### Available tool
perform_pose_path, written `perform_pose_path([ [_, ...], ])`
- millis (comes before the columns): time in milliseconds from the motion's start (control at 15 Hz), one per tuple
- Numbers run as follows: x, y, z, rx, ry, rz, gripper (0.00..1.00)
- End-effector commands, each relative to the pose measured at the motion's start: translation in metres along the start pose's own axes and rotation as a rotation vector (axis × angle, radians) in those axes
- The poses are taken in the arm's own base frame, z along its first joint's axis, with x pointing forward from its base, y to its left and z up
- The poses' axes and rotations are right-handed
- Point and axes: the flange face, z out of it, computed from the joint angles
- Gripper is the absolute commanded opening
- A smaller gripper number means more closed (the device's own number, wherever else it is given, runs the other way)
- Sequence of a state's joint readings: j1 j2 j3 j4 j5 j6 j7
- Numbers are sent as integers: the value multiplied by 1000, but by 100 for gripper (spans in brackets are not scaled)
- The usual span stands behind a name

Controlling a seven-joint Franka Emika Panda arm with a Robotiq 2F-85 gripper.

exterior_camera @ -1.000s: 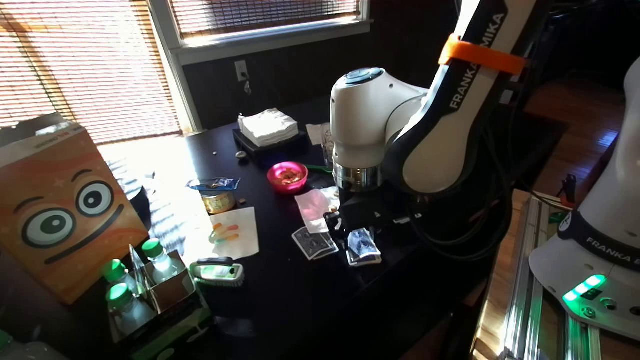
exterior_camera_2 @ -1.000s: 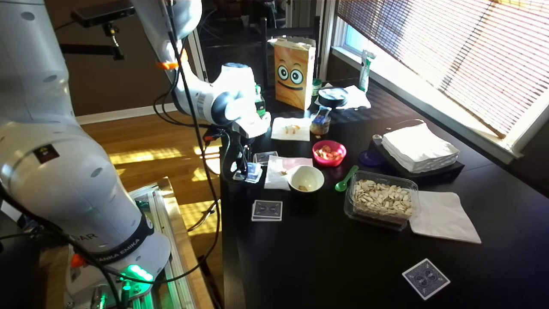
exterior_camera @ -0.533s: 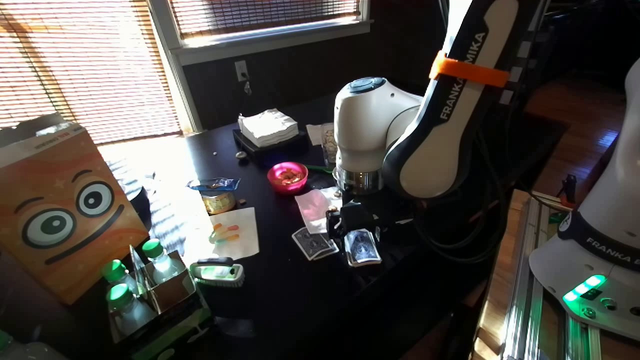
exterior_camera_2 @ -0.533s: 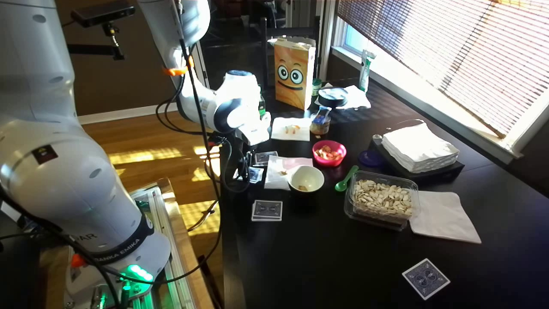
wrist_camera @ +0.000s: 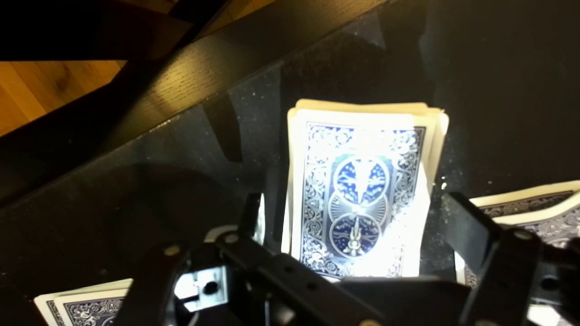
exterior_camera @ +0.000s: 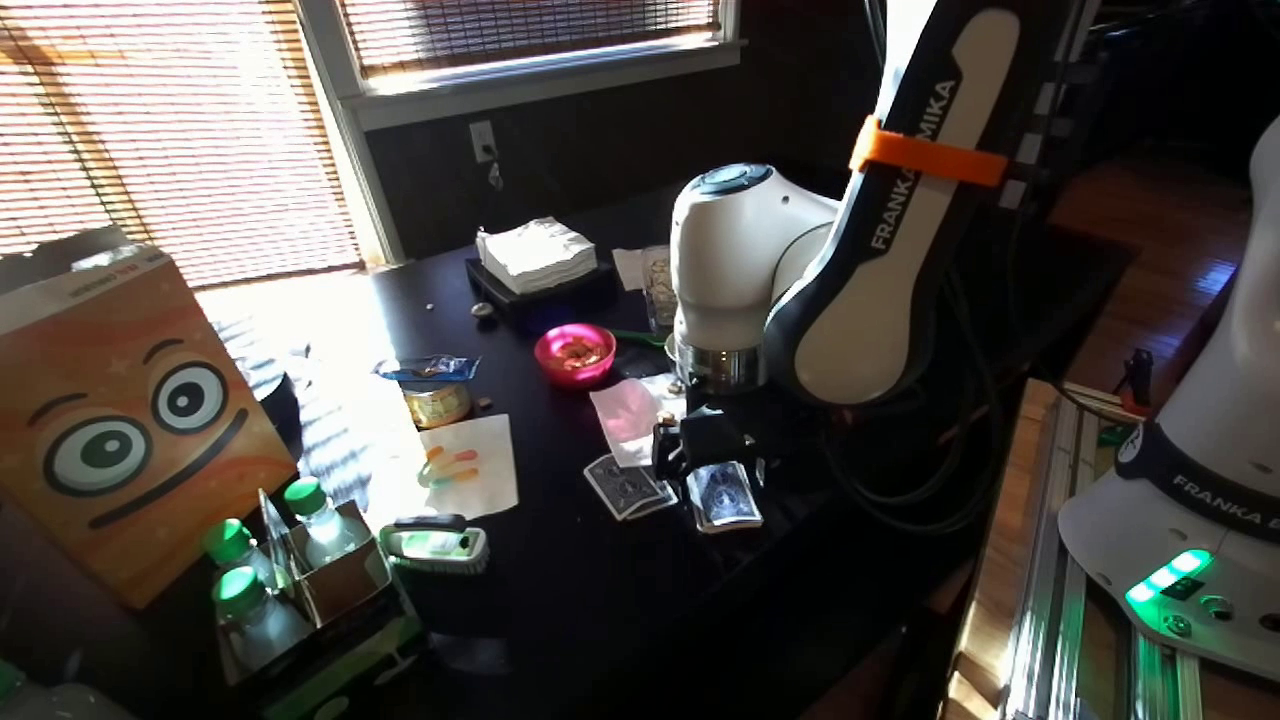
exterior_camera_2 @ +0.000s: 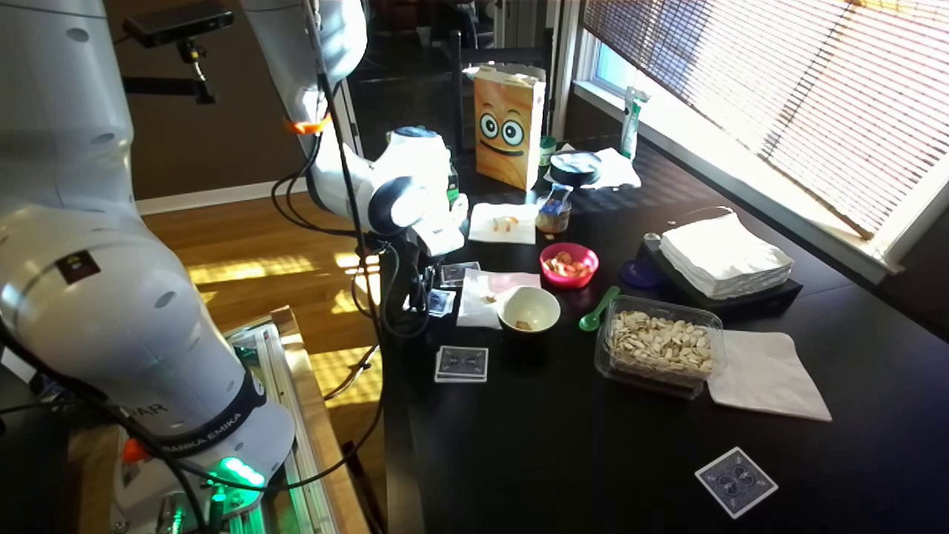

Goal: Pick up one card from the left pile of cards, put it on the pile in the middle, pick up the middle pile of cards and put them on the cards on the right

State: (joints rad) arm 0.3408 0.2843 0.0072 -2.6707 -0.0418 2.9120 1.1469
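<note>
Between the 2 fingers point(wrist_camera: 471, 233) of my gripper point(wrist_camera: 360, 219) sits the middle pile of cards point(wrist_camera: 358, 190), flat on the dark table point(exterior_camera_2: 563, 460) near its edge, patterned blue back up, sides slightly uneven. I have the fingers spread wide and clear of the pile, with dark tabletop showing on both sides of it; whether their tips touch the table I cannot tell. Sunlight bleaches part of the pile's top, and the gripper's body cuts across its lower end in the wrist view.

Farther right in that view I see a loose pile point(wrist_camera: 539, 208), a bowed edge on it, partly behind the gripper; at lower left a neater pile point(wrist_camera: 93, 308) runs out of frame. Beside the cards, in an exterior view, lies a pink-and-white napkin point(exterior_camera_2: 474, 300), with a white bowl point(exterior_camera_2: 552, 308) right by it, then a green spoon point(exterior_camera_2: 599, 309) and a clear box point(exterior_camera_2: 641, 380) of pale seeds. A lone card point(exterior_camera_2: 737, 482) lies well apart, back up. Both exterior views give me a pink bowl point(exterior_camera_2: 569, 282) of reddish food, a stack of white napkins point(exterior_camera_2: 723, 252) and an orange box point(exterior_camera_2: 506, 126) with a cartoon face. Green-capped bottles point(exterior_camera: 255, 615) stand in a carton point(exterior_camera: 350, 580) in an exterior view, next to a green-and-white brush point(exterior_camera: 435, 548).
</note>
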Motion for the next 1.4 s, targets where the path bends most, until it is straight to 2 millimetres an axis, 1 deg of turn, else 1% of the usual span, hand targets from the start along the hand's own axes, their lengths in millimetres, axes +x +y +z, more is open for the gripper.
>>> perform_pose_path([
  [0, -1, -1, 5, 15, -6, 17, 100],
  [267, -3, -3, 9, 16, -14, 18, 100],
  [333, -3, -3, 10, 17, -15, 19, 99],
  [400, -4, -3, 10, 18, -16, 21, 93],
  [467, -4, -3, 11, 19, -17, 23, 90],
  [533, -3, -4, 10, 26, -15, 23, 80],
  [600, -4, -5, 10, 27, -16, 24, 80],
  [733, -4, -6, 9, 34, -14, 24, 71],
  [800, -4, -5, 9, 33, -14, 25, 74],
  [1000, -3, -5, 9, 33, -14, 26, 73],
  [1200, -3, -4, 7, 32, -11, 25, 69],
  [1333, -3, -4, 5, 33, -8, 22, 65],
])
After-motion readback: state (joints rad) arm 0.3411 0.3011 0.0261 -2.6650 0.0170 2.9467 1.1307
